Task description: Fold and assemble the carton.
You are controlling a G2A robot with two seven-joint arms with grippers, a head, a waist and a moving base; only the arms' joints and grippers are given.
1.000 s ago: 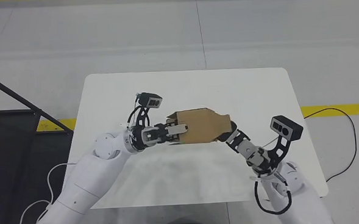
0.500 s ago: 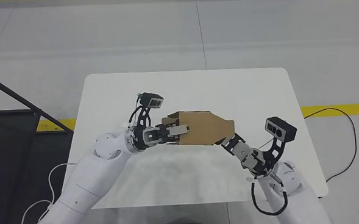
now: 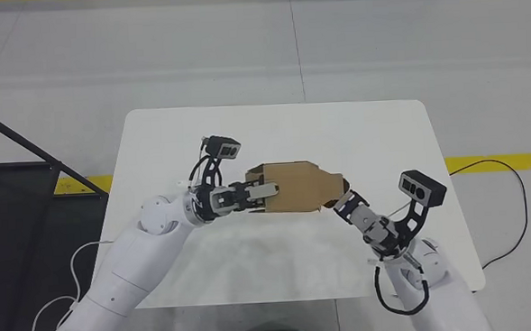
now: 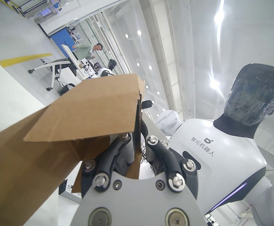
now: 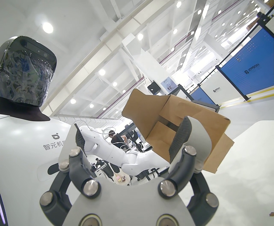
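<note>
The brown carton (image 3: 294, 187) is held above the middle of the white table (image 3: 363, 129), partly folded with an end flap loose. My left gripper (image 3: 265, 191) is shut on the carton's left end. In the left wrist view the left gripper (image 4: 139, 137) pinches a cardboard wall of the carton (image 4: 85, 111) edge-on. My right gripper (image 3: 342, 200) sits at the carton's right end. In the right wrist view the right gripper (image 5: 131, 137) is open. One of its fingers (image 5: 182, 134) lies in front of the carton's (image 5: 192, 115) open end, and the other finger stands apart from it.
Bare tabletop lies all round the carton, with most room at the far side (image 3: 273, 129) and along the front edge (image 3: 280, 273). A black frame (image 3: 16, 224) stands off the table's left side.
My right gripper drew back toward the table's front half a second ago and has come back up to the carton's right end. The left gripper and carton have hardly moved.
</note>
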